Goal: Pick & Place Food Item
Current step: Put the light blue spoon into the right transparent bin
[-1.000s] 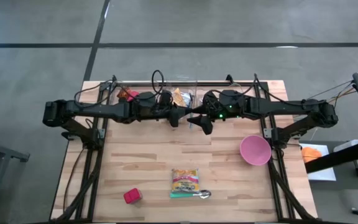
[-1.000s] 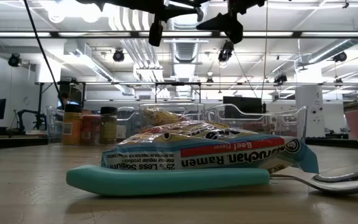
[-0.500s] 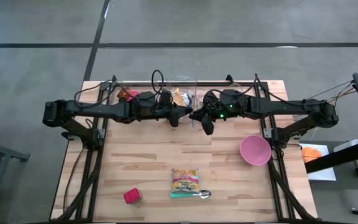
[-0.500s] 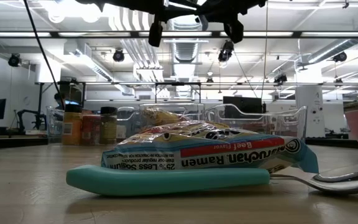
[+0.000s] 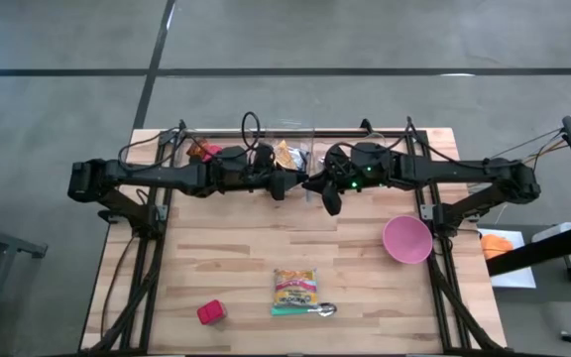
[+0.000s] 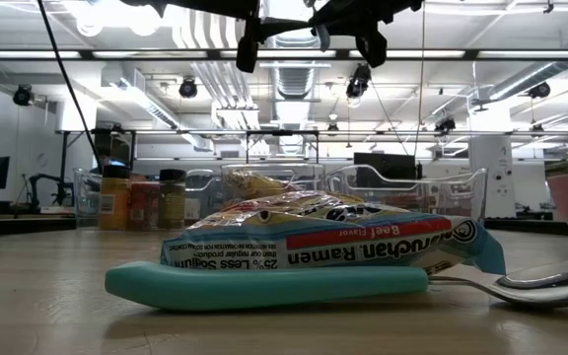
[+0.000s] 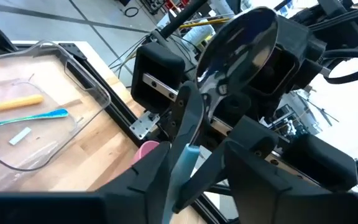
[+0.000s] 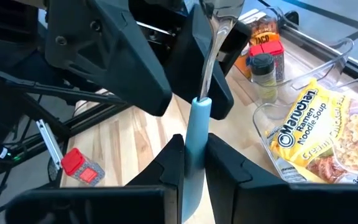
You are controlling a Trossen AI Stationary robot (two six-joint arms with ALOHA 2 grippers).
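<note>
Right gripper [image 8: 194,146]: clamped on the teal handle of a spoon [image 8: 197,118], held in the air over the middle of the tabletop's [image 5: 216,258] back edge. Left gripper [image 7: 188,168]: facing it tip to tip, fingers set loosely either side of the same spoon, with the bowl end standing above them in the left wrist view. Looks like a hand-over between the two arms, with the grip now on the right side.

To do this step well:
- Check the right hold before anything moves. Seems to sit low on the handle, so expect the heavy bowl end to swing if the arm turns fast.
- Spread the left fingers fully and draw them straight back along their own line, away from the spoon. Avoid any sideways sweep, which could knock the stem askew in the right grip.
- Part the arms slowly, since the two wrists sit very close together.
- Hold height until clear of the clear bin [image 8: 328,81] at the back edge, which holds another noodle pack.

Food item: a ramen packet [image 5: 295,288] lying flat near the middle of the front edge, well apart from both grippers and just behind a second teal-handled spoon [image 5: 320,310]. Pink bowl [image 5: 406,239] near the right edge. Cannot tell from here what the lifted spoon is meant for.
</note>
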